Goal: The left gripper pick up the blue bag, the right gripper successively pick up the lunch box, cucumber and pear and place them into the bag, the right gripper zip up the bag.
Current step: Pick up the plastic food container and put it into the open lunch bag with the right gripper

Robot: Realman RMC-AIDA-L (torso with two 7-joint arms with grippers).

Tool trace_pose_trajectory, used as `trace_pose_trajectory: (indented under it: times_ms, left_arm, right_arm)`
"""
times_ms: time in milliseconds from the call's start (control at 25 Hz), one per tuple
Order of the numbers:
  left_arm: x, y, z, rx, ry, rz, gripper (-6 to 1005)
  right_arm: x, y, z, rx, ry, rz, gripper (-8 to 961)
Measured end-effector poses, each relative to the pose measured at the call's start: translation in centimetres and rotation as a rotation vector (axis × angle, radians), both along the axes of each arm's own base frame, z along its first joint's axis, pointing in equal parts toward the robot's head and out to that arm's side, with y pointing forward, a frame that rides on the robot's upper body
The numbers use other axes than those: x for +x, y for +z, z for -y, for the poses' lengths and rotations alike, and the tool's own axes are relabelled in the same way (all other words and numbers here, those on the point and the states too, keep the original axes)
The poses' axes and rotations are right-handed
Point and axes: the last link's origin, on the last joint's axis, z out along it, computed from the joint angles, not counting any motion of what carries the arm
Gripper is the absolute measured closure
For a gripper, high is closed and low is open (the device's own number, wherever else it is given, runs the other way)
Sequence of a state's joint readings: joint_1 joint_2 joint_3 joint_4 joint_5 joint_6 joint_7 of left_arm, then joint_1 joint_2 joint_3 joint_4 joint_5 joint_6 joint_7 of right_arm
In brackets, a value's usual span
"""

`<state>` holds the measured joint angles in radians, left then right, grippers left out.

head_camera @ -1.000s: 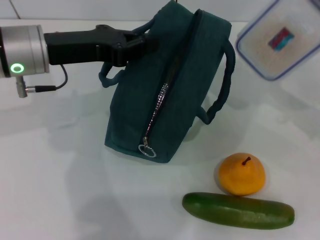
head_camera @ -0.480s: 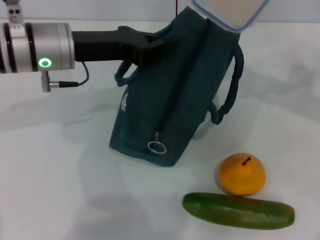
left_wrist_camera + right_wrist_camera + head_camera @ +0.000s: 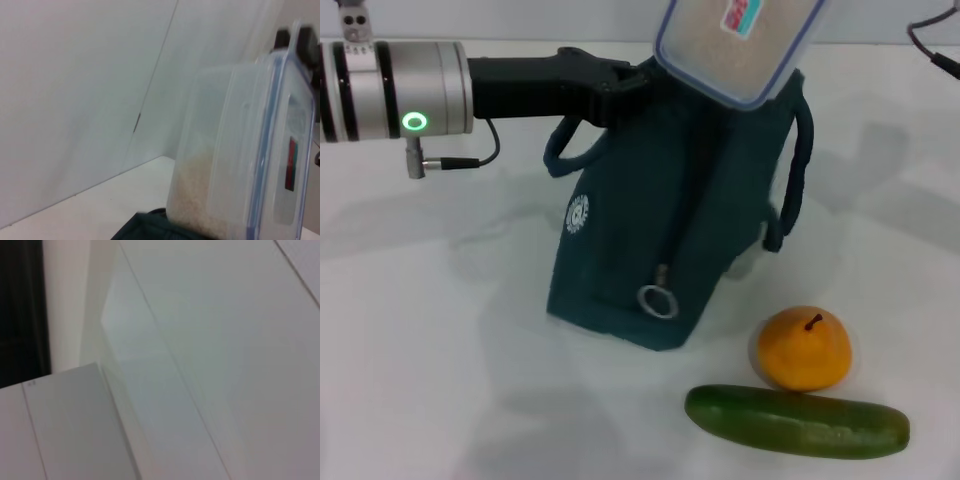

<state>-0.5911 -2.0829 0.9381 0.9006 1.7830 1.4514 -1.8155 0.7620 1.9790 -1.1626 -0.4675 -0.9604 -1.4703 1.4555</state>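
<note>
head view: the left gripper has its fingers clenched on the top of the blue bag, which stands on the white tabletop. the lunch box hangs tilted over the bag's top; the right gripper is out of view. the pear touches the cucumber, both near the bag.

left wrist view: the lunch box sits just above the bag's edge.

right wrist view: pale surfaces and a black area at the upper left.

No words can be read: the bag bears a round white logo, the lunch box a red-and-teal sticker, both illegible.

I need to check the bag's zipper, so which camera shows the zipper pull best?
The head view: the ring-shaped zipper pull hangs in plain sight on the blue bag. The left wrist view catches only the bag's top edge; the right wrist view shows none of it.
</note>
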Motion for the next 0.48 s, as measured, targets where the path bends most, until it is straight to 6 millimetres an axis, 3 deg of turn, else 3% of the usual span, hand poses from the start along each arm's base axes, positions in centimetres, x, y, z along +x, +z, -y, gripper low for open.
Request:
trace_pose_trajectory:
  times_ms: [480]
  left_arm:
    - [-0.3,0.0,-0.9,0.041,0.032,-0.018,962]
  right_arm:
    - [2.9,-0.5,0.8,-0.009,-0.062,0.067,801]
